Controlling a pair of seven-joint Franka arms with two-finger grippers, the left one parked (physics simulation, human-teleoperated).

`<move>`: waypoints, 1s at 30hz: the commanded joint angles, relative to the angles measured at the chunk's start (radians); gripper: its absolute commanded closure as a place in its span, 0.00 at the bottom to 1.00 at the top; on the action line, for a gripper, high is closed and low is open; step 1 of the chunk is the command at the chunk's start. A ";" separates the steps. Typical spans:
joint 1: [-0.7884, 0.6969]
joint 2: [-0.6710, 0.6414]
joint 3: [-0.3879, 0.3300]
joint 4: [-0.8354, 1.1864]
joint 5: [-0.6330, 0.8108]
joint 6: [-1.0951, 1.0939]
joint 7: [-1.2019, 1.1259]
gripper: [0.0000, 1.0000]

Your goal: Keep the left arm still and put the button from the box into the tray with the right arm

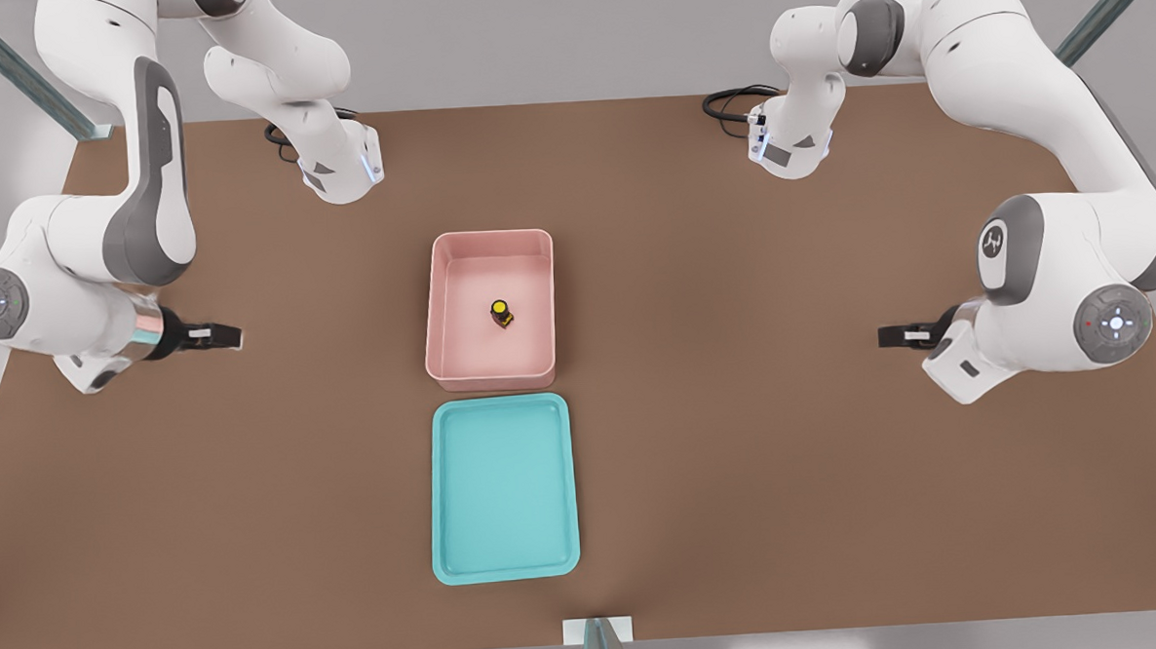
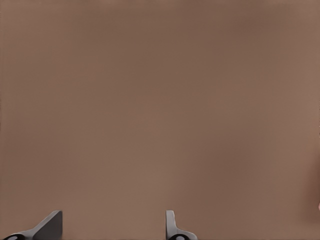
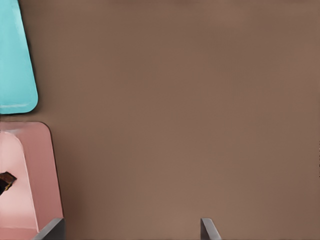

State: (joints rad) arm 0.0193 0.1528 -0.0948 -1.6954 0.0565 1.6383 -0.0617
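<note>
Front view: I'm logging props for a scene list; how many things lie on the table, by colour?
Pink: 1, the box
Turquoise: 1, the tray
Black and yellow: 1, the button
Total: 3
The gripper, fingers open, hangs at the front view's left, away from the box.
</note>
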 commanded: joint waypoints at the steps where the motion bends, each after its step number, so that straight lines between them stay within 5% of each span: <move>1: -0.001 -0.001 0.000 0.000 0.002 0.164 -0.043 0.00; 9: 0.359 0.103 0.010 0.033 0.049 0.186 0.462 0.00; 15: 0.533 0.050 0.018 -0.257 0.077 0.485 0.838 0.00; 30: 0.729 0.157 0.020 -0.406 0.075 0.790 1.132 0.00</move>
State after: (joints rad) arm 0.7472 0.3027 -0.0759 -2.0977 0.1308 2.3207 0.6712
